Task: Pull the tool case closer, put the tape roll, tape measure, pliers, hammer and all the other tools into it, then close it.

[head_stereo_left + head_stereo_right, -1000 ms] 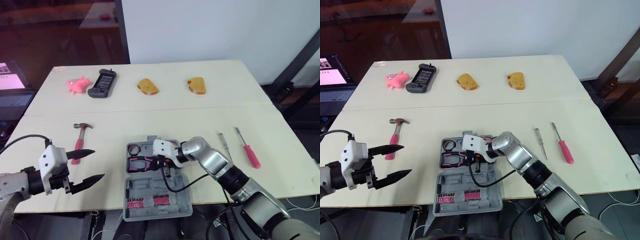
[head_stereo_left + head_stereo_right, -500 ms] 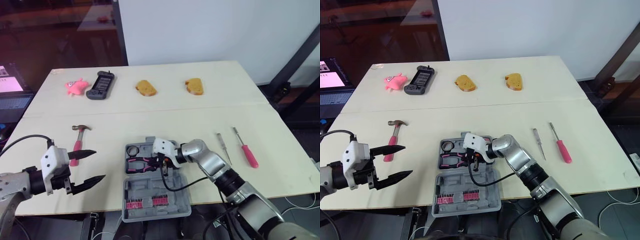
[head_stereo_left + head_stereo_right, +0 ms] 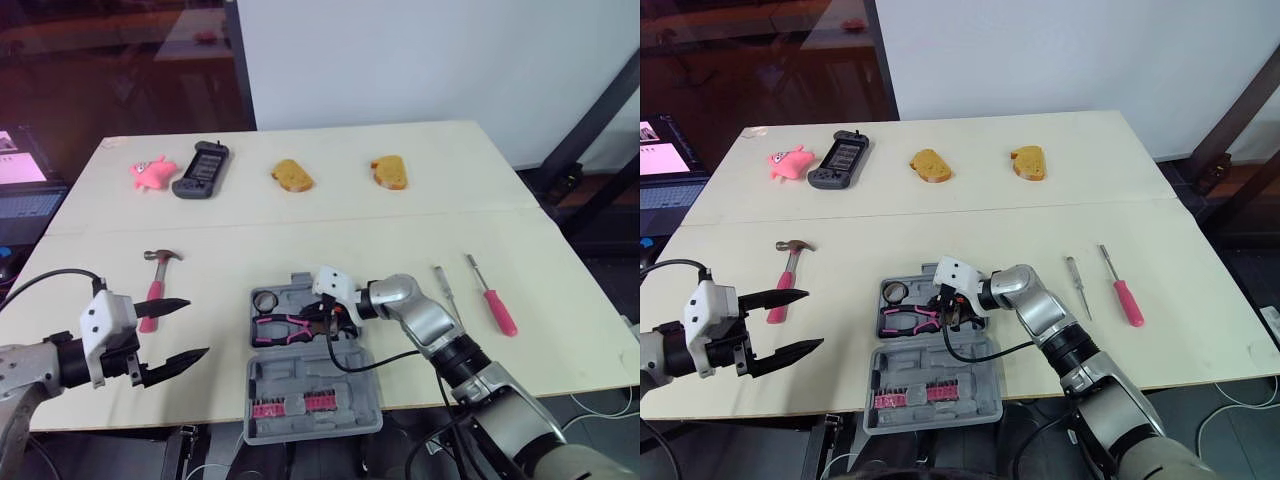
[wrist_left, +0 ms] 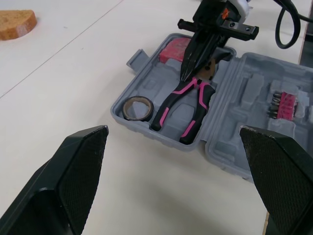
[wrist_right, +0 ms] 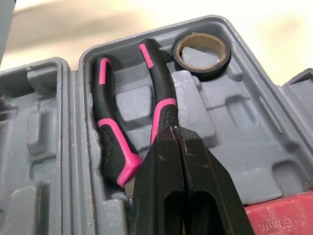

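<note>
Pliers (image 4: 183, 110), tape roll (image 4: 137, 108) in tool case (image 4: 244, 113)

place: lab | signs: bare worktable (image 3: 330, 230) — monitor (image 3: 662, 145), white wall (image 3: 420, 60)

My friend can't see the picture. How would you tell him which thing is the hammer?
Look at the big pale table, near its front edge. Left of the open grey tool case lies the hammer. It alone has a metal head crossing a pink handle.
</note>
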Tool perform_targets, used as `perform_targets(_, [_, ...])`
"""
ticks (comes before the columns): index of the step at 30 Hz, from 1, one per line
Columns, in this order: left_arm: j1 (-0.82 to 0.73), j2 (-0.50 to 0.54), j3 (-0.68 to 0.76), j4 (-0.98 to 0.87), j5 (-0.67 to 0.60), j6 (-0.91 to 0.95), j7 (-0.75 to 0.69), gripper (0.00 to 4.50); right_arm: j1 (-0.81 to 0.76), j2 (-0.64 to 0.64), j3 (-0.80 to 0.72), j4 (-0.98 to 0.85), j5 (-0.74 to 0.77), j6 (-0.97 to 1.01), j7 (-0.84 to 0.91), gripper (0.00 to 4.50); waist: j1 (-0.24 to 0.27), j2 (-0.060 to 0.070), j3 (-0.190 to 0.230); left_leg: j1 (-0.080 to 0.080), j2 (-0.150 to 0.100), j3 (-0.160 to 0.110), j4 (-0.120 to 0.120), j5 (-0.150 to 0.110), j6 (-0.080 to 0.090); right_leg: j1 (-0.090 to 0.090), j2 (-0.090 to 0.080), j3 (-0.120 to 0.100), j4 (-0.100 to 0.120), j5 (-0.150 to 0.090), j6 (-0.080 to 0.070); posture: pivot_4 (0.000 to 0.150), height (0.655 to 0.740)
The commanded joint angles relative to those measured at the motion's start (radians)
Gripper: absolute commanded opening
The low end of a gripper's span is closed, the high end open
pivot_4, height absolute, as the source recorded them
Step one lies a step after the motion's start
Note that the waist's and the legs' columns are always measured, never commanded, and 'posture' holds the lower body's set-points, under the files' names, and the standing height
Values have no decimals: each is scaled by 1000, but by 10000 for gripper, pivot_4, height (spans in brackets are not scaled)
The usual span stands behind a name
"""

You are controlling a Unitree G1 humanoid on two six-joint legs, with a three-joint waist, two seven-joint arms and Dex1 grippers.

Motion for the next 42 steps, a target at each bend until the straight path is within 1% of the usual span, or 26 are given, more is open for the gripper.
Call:
perform_targets(1, [-1, 5, 10, -6, 0, -20, -3, 45000, -12, 4, 18, 6, -25, -18, 11, 506, 0, 0, 0, 0, 0, 0, 0, 0, 0, 0, 0, 0, 0, 0, 0, 1500, 7400])
perform_targets(6, [-4, 6, 7, -3, 3, -22, -3, 45000, -32, -9, 69, 93, -114, 51, -24, 506, -1, 0, 0, 1, 0, 0, -1, 0, 0, 0, 0, 0, 0, 0, 0, 1500, 7400])
perform_targets(9, [-6, 7, 5, -3, 5, -22, -3, 45000, -35, -14, 98, 121, -137, 78, -21, 506, -1, 0, 0, 2, 0, 0, -1, 0, 0, 0, 0, 0, 0, 0, -1, 1500, 7400])
perform_targets(13, [-9, 7, 2, -1, 9, -17, 2, 45000, -31, -15, 125, 143, -163, 42, -28, 506, 2, -1, -1, 4, 0, 0, -1, 0, 0, 0, 0, 0, -1, 0, -1, 1500, 7400])
perform_targets(17, [-11, 8, -1, 0, 11, -9, 8, 45000, -37, 7, 74, 119, -116, -41, -39, 506, 0, -1, -1, 4, 1, -1, -1, 0, 0, 1, 0, 0, -1, -1, -1, 1500, 7400])
perform_targets(18, [-13, 6, -1, 1, 12, -5, 15, 45000, -41, 12, 42, 95, -88, -106, -39, 506, 0, -1, -1, 4, 1, -1, -2, 0, 0, 1, 0, 0, -1, -1, -1, 1500, 7400])
perform_targets(20, [-20, 4, -3, 4, 14, 4, 28, 45000, -45, 27, -25, 52, -24, -162, -28, 506, 1, 0, 0, 3, 1, 0, -2, 0, 0, 1, 0, 0, -1, -1, -1, 1500, 7400])
perform_targets(22, [-30, 4, -12, 14, 38, -3, 49, 45000, -43, 23, -92, -25, 43, -180, -11, 506, 1, 0, 3, 0, 1, 0, -2, 1, -1, -1, 0, 0, 0, 0, -1, 1500, 7400])
perform_targets(24, [-33, 7, -18, 20, 53, 0, 59, 45000, -36, 6, -125, -88, 74, -185, 2, 506, 1, 1, 7, -1, 1, 0, -2, 1, -1, -1, 0, 0, 0, 0, 0, 1500, 7400])
perform_targets(25, [-35, 9, -22, 29, 69, -10, 63, 45000, -25, 1, -160, -122, 123, -173, 20, 506, 1, 1, 7, -1, 1, 0, -2, 1, -1, -2, 1, 0, 0, 0, 0, 1500, 7400])
perform_targets(26, [-37, 12, -26, 39, 84, -19, 66, 45000, -15, -17, -187, -151, 151, -200, 42, 506, 0, 1, 7, -1, 1, 0, -2, 1, -1, -2, 1, 0, 0, 0, 0, 1500, 7400])
perform_targets(28, [-37, 20, -30, 56, 83, -11, 51, 45000, 1, -81, -219, -213, 172, -178, 75, 506, 1, 2, 7, -1, 1, 0, -3, 1, -1, -2, 1, 0, -1, 0, 0, 1500, 7400])
perform_targets(32, [-40, 57, -39, 97, 88, -18, -8, 45000, 34, -258, -258, -290, 224, -135, 212, 506, 8, -1, 10, -1, 1, 0, -3, 1, -1, -1, 0, 0, -2, -1, -1, 1500, 7400])
perform_targets(33, [-41, 68, -47, 109, 88, -11, -22, 45000, 44, -302, -254, -295, 216, -142, 240, 506, 7, -1, 11, -2, 1, 0, -2, 1, -1, -1, 0, 0, -3, -1, -1, 1500, 7400])
perform_targets(34, [-53, 77, -57, 127, 87, 5, -28, 42556, 62, -353, -252, -302, 209, -146, 276, 54, 6, 0, 11, -2, 1, 0, -2, 1, -1, 0, 0, 0, -3, -1, -1, 1500, 7400])
perform_targets(36, [-62, 90, -82, 160, 78, -73, -123, 36928, 116, -462, -254, -310, 194, -157, 341, 0, 6, 2, 13, -2, 1, 1, -3, 1, -1, -1, 0, 0, -4, -1, -1, 1500, 7400])
perform_targets(37, [-65, 101, -107, 178, 97, -94, -147, 31797, 141, -497, -252, -306, 184, -169, 357, 0, 6, 2, 14, -2, 1, 1, -3, 1, -1, -1, 0, 0, -5, -1, -1, 1500, 7400])
perform_targets(39, [-79, 108, -140, 216, 131, -139, -165, 21438, 170, -523, -247, -300, 173, -192, 360, 0, 3, 2, 14, -4, 2, 1, -4, 1, -1, -1, 0, 0, -8, -1, -2, 1500, 7400])
perform_targets(42, [-126, 87, -204, 289, 183, -226, -169, 5850, 230, -551, -233, -291, 129, -243, 346, 0, 1, 2, 14, -5, 4, 4, -4, 1, -1, -2, 0, 0, -11, 0, -3, 1500, 7400])
